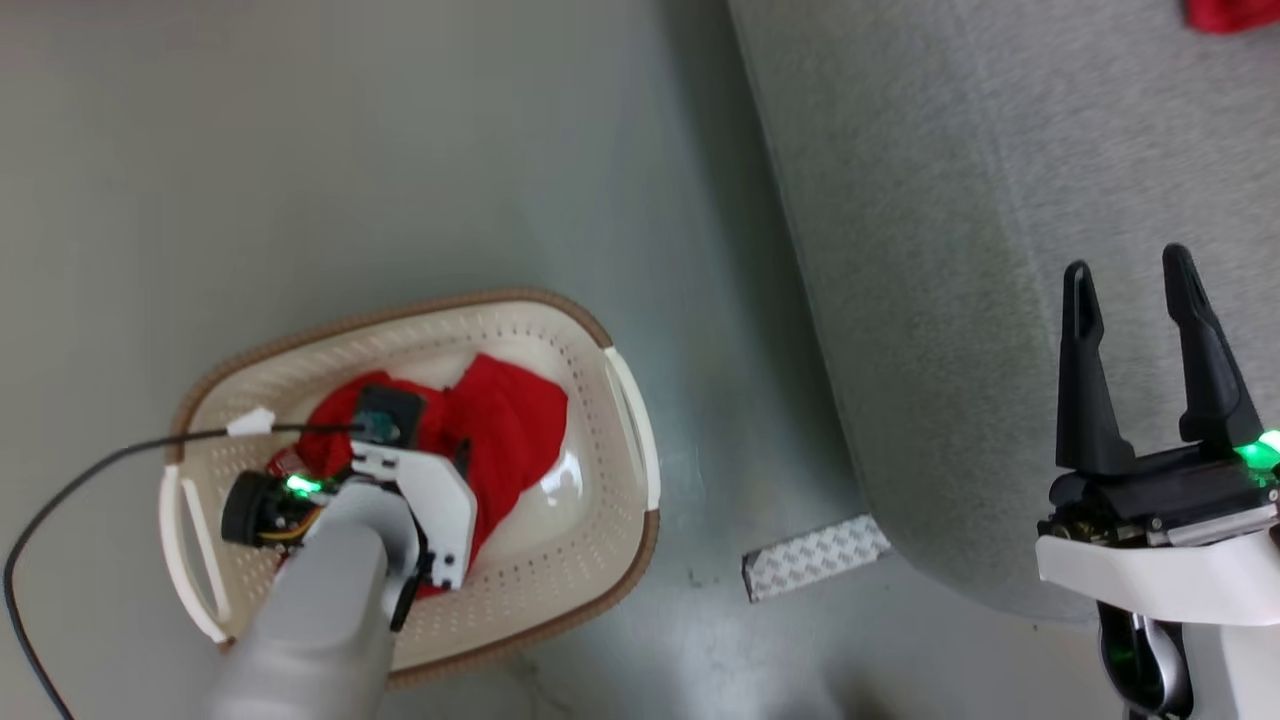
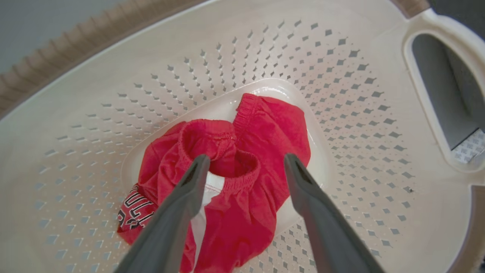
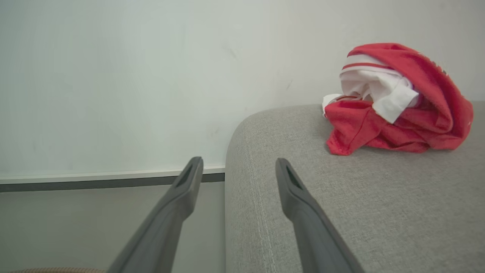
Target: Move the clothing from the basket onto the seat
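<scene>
The left gripper [image 2: 245,159], fingers spread, hangs over the clothing [image 2: 273,125] in the middle of the basket [image 2: 341,76], clear of its walls. The right gripper [image 3: 237,163], spread and empty, hovers at the edge of the seat [image 3: 360,212].

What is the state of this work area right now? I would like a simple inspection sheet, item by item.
Surface: grey floor, basket standing on it beside the sofa.
Job's things: red garment lies in the basket; second red garment lies crumpled on the sofa.
Clutter: white patterned strip on the floor by the sofa.
Grippers: left gripper open over the basket's garment; right gripper open, empty, above the sofa.
Cables: black cable crosses the basket rim.
Surroundings: pale wall.
</scene>
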Tool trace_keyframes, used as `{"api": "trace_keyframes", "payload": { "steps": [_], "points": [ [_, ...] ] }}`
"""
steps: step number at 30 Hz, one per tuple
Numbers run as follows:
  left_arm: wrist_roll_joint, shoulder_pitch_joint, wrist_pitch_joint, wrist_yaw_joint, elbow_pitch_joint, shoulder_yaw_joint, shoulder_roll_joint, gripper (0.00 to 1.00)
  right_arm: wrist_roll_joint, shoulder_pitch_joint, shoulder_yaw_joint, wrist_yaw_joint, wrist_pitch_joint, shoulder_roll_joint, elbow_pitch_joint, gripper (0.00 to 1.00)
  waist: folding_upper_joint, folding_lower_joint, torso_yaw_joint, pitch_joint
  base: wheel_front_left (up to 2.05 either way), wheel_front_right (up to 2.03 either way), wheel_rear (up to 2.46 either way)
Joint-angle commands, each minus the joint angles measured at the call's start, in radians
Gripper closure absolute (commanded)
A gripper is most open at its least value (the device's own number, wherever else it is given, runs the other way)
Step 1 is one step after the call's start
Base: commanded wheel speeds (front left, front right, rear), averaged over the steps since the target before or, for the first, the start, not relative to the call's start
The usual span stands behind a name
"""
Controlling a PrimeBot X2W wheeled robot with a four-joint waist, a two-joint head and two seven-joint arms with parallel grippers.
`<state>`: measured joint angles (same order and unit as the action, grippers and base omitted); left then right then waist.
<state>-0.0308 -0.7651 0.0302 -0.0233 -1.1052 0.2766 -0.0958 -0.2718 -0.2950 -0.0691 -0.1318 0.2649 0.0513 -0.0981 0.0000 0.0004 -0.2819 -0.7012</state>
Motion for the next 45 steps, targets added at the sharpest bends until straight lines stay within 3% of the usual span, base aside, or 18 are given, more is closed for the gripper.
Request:
{"api": "trace_keyframes", "payload": {
  "steps": [1, 14, 27, 28, 29, 30, 38, 45],
  "points": [
    [-0.02, -0.024, -0.003, 0.011, -0.022, -0.007, -0.001, 0.0, 0.014, -0.02, -0.001, 0.002, -0.001, -0.001, -0.013, 0.0, 0.0, -0.0004, 0.012, -0.085, 0.0, 0.0, 0.0],
    [0.005, -0.199, -0.02, 0.127, -0.138, 0.01, -0.017, 0.0, 0.032, -0.074, -0.05, 0.002, -0.001, 0.0, -0.066, 0.0, 0.0, -0.0004, 0.037, -0.243, 0.0, 0.0, 0.0],
    [-0.015, -0.242, 0.01, 0.111, -0.167, 0.03, -0.029, 0.0, 0.039, -0.063, -0.06, 0.002, -0.001, -0.001, -0.086, 0.0, 0.0, -0.0004, 0.014, -0.299, 0.0, 0.0, 0.0],
    [-0.01, -0.244, 0.016, 0.106, -0.168, 0.036, -0.026, 0.24, 0.038, -0.062, -0.06, 0.002, -0.001, -0.001, -0.085, 0.0, 0.0, -0.0004, 0.012, -0.301, 0.0, 0.0, 0.0],
    [-0.008, -0.245, 0.021, 0.107, -0.168, 0.04, -0.023, 0.69, 0.036, -0.062, -0.06, 0.002, -0.001, -0.001, -0.083, 0.0, 0.0, -0.0004, 0.011, -0.302, 0.0, 0.0, 0.0],
    [-0.008, -0.246, 0.025, 0.104, -0.169, 0.043, -0.02, 1.0, 0.035, -0.061, -0.06, 0.002, -0.001, -0.001, -0.082, 0.0, 0.0, -0.0004, 0.011, -0.301, 0.0, 0.0, 0.0],
    [-0.034, -0.227, 0.094, 0.085, -0.172, 0.051, 0.011, 1.0, 0.032, -0.06, -0.056, 0.002, -0.001, -0.001, -0.064, 0.0, 0.0, -0.0004, 0.039, -0.246, 0.0, 0.0, 0.0],
    [-0.096, -0.166, 0.19, 0.05, -0.165, 0.034, 0.036, 1.0, 0.05, -0.033, -0.027, 0.002, -0.001, -0.001, -0.023, 0.0, 0.0, -0.0004, 0.09, -0.109, 0.0, 0.0, 0.0]
  ]
}}
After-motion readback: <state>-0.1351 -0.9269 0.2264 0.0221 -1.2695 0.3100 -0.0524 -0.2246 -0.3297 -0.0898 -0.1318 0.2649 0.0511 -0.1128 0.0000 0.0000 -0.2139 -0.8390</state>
